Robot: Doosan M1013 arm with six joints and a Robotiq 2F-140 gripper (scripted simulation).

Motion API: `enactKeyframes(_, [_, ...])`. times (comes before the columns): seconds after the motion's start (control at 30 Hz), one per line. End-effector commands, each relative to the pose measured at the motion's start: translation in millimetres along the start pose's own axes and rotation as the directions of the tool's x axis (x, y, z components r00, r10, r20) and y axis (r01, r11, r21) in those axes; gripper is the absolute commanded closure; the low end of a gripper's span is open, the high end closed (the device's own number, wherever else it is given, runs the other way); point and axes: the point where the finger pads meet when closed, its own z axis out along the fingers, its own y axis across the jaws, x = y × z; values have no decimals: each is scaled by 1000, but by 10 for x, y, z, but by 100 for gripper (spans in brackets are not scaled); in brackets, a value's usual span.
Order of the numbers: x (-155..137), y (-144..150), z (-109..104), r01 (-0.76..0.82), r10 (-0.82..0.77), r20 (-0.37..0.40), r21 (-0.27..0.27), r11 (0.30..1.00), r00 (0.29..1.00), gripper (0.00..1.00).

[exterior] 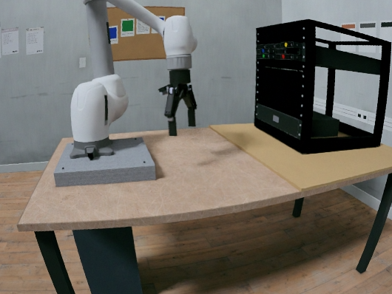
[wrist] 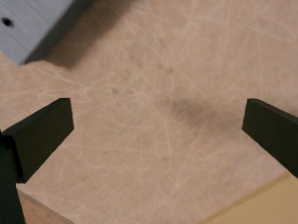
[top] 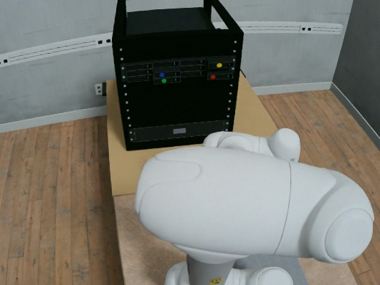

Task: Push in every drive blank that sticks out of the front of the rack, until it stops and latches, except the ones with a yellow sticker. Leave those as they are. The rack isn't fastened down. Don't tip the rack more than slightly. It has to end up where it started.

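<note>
The black rack (top: 179, 36) (exterior: 309, 92) stands upright at the table's far end. In its upper drive bay, the blank with a yellow sticker (top: 219, 65) (exterior: 285, 44) is at the upper right, above the one with a red sticker (top: 213, 76) (exterior: 283, 56). The blank with a blue sticker (top: 162, 75) (exterior: 263, 51) is further left, above the one with a green sticker (top: 164, 81) (exterior: 263, 56). These four seem to stand proud of their neighbours; how far is unclear. My gripper (exterior: 182, 129) (wrist: 158, 113) is open and empty, pointing down over the table, well in front of the rack. The arm hides it in the top view.
A tan board (top: 122, 175) (exterior: 259, 159) (wrist: 272, 205) lies under the rack. A lower unit (top: 154, 133) (exterior: 288, 123) sits at the rack's bottom. The arm's grey base plate (exterior: 107, 175) (wrist: 37, 22) is at the other end of the table (exterior: 185, 192) (wrist: 160, 165).
</note>
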Motion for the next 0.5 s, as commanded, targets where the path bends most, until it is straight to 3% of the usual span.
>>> enactKeyframes(0.0, [-214, 324, 17, -48, 54, 97, -60, 997, 994, 0])
enactKeyframes(0.37, [-775, 1210, -254, -144, 231, 285, -294, 945, 930, 0])
enactKeyframes(0.43, [-775, 1210, -254, -144, 231, 285, -294, 945, 930, 0])
enactKeyframes(0.47, [-824, 1303, -301, -151, 252, 298, -323, 934, 921, 0])
